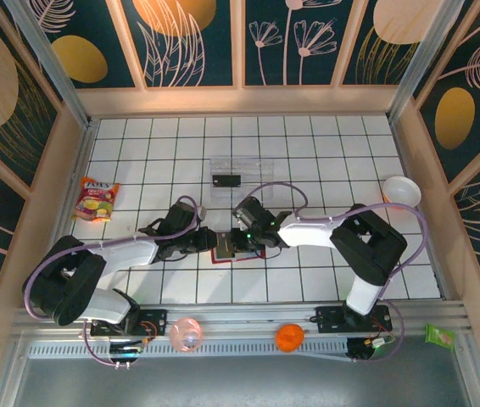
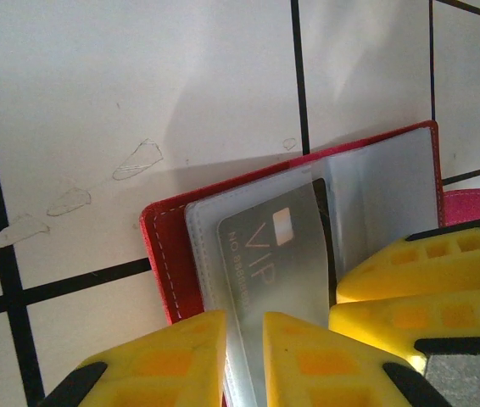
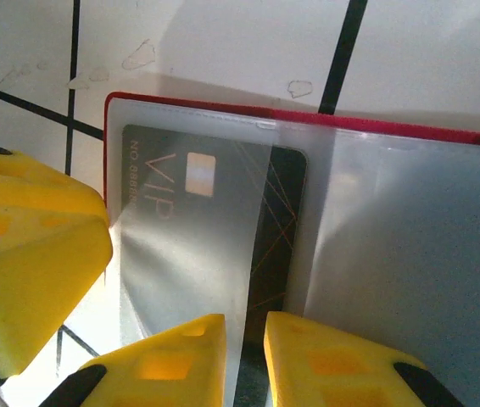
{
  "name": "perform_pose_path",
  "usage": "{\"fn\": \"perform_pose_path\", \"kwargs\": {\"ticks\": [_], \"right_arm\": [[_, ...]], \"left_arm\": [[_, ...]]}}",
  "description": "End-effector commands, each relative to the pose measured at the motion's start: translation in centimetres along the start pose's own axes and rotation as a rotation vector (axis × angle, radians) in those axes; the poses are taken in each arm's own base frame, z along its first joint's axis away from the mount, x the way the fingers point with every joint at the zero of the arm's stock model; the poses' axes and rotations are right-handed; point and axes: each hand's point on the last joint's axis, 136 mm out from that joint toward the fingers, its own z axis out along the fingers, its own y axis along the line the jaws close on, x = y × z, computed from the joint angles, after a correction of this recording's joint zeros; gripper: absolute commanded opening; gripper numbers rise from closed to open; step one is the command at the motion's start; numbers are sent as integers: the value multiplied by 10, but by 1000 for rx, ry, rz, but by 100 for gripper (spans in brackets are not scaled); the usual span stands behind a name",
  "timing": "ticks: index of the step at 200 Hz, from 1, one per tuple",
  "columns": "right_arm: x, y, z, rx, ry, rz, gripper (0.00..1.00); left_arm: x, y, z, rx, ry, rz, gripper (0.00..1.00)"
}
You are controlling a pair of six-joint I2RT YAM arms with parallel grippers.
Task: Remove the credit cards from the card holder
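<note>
Near the middle of the top view, on a white table (image 1: 325, 144) ruled into squares by thin black lines, the card holder (image 1: 226, 248) lies open and flat, with both arms meeting over it. Its cover is red with pale stitching along a rounded corner, and frosted clear pockets line the inside. A credit card (image 3: 189, 229), thin and dark, printed VIP with a pale chip mark and fine reddish lines, sits in a pocket at centre left of the right wrist view, its right end bare past the sleeve's edge. The left gripper (image 2: 244, 365), blocky yellow plastic with black trim, stands over the pocket with its jaws nearly together. The right gripper (image 3: 244, 365), of the same make, stands likewise at the card's lower edge. Whether either narrow slit pinches anything cannot be told. Higher in the top view, a clear rectangular tray (image 1: 257, 165) holds a second dark card (image 1: 225, 180).
</note>
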Motion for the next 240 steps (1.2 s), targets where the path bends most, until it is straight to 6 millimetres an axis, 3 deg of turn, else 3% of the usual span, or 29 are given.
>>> {"fn": "perform_pose_path", "kwargs": {"ticks": [1, 31, 71, 132, 190, 240], "right_arm": [[4, -27, -7, 173, -28, 18, 22], [-4, -14, -14, 166, -68, -27, 31], [-19, 10, -32, 108, -131, -98, 31], [-28, 8, -46, 31, -108, -104, 28], [-18, 12, -35, -61, -35, -85, 28], [-17, -1, -26, -58, 2, -30, 28]], "left_arm": [[-1, -1, -1, -2, -10, 22, 19], [-5, -5, -5, 5, -22, 34, 18], [-17, -21, -21, 30, -66, 70, 18], [-11, -33, -9, 85, -29, 69, 12], [4, -9, 10, 15, 19, 50, 6], [19, 24, 14, -111, 55, 34, 0]]}}
